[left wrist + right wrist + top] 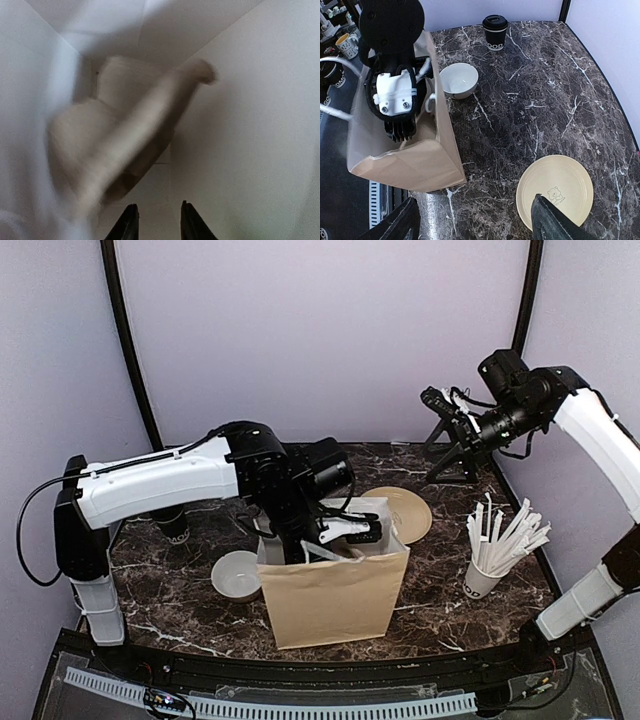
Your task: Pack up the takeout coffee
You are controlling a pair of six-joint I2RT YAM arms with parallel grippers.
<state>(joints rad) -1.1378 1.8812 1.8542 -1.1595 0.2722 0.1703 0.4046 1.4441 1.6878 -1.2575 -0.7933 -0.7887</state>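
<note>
- One takeout coffee (495,31), black, white lettering, lid on, stood far from both grippers, beyond the white bowl (458,80).
- My left gripper (159,222) sat inside the paper bag (420,160), fingers (128,225) apart, something blurred and beige ahead.
- My right gripper (475,222) hung spread wide above the plate (555,190).

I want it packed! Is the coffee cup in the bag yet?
Out. The coffee cup stands upright on the table, lid on, beyond the white bowl, outside the paper bag.
</note>
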